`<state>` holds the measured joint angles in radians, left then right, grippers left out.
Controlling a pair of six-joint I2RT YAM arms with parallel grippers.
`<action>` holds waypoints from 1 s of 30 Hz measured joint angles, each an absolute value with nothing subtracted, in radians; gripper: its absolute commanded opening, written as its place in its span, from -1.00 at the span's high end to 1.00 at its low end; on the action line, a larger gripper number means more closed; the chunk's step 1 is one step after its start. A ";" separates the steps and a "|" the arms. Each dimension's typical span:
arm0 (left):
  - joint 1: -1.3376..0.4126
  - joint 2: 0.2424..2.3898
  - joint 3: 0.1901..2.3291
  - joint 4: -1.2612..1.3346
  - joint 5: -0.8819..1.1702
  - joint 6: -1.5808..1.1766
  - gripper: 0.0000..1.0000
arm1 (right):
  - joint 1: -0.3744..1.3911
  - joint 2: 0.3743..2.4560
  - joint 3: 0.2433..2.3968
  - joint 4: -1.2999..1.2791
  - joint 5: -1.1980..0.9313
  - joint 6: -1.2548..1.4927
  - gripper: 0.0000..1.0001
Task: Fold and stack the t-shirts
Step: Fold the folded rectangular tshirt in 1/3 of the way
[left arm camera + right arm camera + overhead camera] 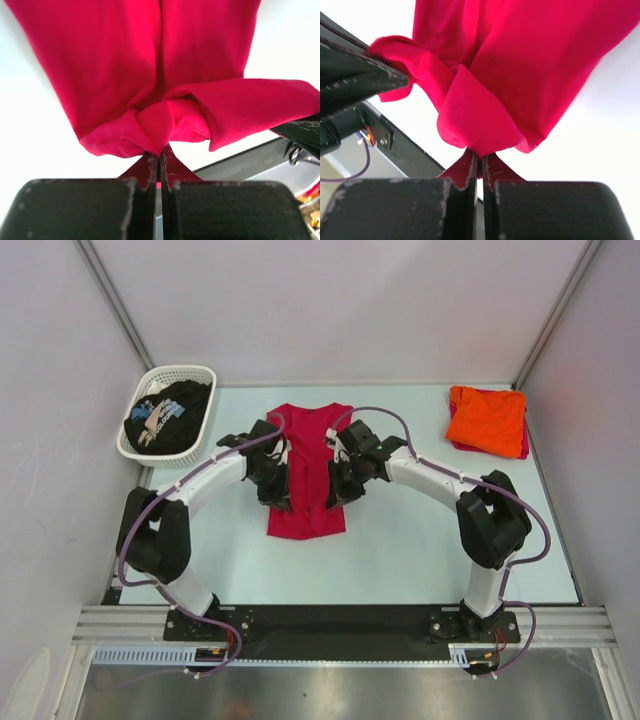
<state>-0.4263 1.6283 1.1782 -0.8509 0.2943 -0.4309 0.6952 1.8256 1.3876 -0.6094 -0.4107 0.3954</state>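
A crimson-red t-shirt (308, 502) lies lengthwise in the middle of the table, collar toward the back. My left gripper (279, 496) is shut on a bunched fold of its left side (165, 125). My right gripper (336, 492) is shut on a bunched fold of its right side (485, 125). Both hold the cloth lifted off the table. A folded bright orange t-shirt (487, 418) lies at the back right on top of another red cloth. A black t-shirt with pale print (168, 416) sits crumpled in the basket.
A white lattice basket (190, 373) stands at the back left corner of the table. Grey walls close in on three sides. The pale table (400, 550) ends at a metal rail by the arm bases.
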 measured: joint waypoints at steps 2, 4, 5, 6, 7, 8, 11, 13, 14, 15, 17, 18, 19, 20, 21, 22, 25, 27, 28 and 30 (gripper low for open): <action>-0.405 1.653 1.217 -0.853 0.290 -0.421 1.00 | 0.677 1.842 1.418 -0.618 -0.406 0.382 0.99; -0.381 1.685 1.265 -0.859 0.288 -0.411 0.93 | 0.656 1.864 1.454 -0.625 -0.399 0.368 0.95; -0.373 1.702 1.285 -0.861 0.286 -0.408 0.56 | 0.648 1.877 1.472 -0.628 -0.397 0.361 0.84; -0.365 1.720 1.306 -0.863 0.284 -0.405 -0.03 | 0.641 1.894 1.494 -0.634 -0.396 0.355 0.68; -0.360 1.735 1.318 -0.862 0.281 -0.393 -0.76 | 0.635 1.909 1.511 -0.635 -0.395 0.350 0.47; -0.356 1.753 1.333 -0.867 0.279 -0.385 -0.99 | 0.628 1.931 1.535 -0.643 -0.390 0.340 -0.06; -0.353 1.813 1.374 -0.879 0.260 -0.382 -0.99 | 0.619 1.997 1.594 -0.653 -0.375 0.323 -0.74; -0.353 1.848 1.393 -0.886 0.252 -0.382 -0.99 | 0.619 2.034 1.610 -0.660 -0.357 0.311 -0.99; -0.353 1.863 1.406 -0.893 0.247 -0.381 -0.99 | 0.619 2.049 1.616 -0.662 -0.344 0.304 -0.99; -0.352 1.881 1.425 -0.902 0.243 -0.381 -0.99 | 0.619 2.065 1.625 -0.665 -0.328 0.295 -0.99; -0.351 1.901 1.455 -0.911 0.236 -0.381 -0.99 | 0.617 2.084 1.641 -0.673 -0.302 0.294 -1.00; -0.350 1.911 1.477 -0.916 0.233 -0.381 -0.99 | 0.617 2.087 1.648 -0.675 -0.290 0.294 -0.99; -0.349 1.913 1.490 -0.918 0.230 -0.382 -0.99 | 0.617 2.087 1.654 -0.677 -0.278 0.295 -0.99; -0.347 1.913 1.505 -0.923 0.227 -0.382 -0.99 | 0.616 2.087 1.660 -0.677 -0.267 0.295 -0.99; -0.345 1.913 1.522 -0.929 0.224 -0.382 -0.99 | 0.615 2.084 1.666 -0.670 -0.257 0.295 -0.99; -0.341 1.913 1.541 -0.931 0.219 -0.382 -0.99 | 0.613 2.078 1.668 -0.662 -0.243 0.296 -0.99; -0.332 1.907 1.563 -0.936 0.215 -0.372 -0.99 | 0.609 2.053 1.667 -0.662 -0.221 0.296 -1.00; -0.330 1.895 1.563 -0.952 0.217 -0.359 -0.99 | 0.606 2.020 1.660 -0.663 -0.215 0.295 -1.00; -0.328 1.882 1.556 -0.959 0.218 -0.351 -0.99 | 0.605 1.997 1.650 -0.664 -0.216 0.295 -0.99; -0.327 1.850 1.529 -0.972 0.221 -0.338 -0.99 | 0.602 1.950 1.624 -0.674 -0.222 0.296 -0.96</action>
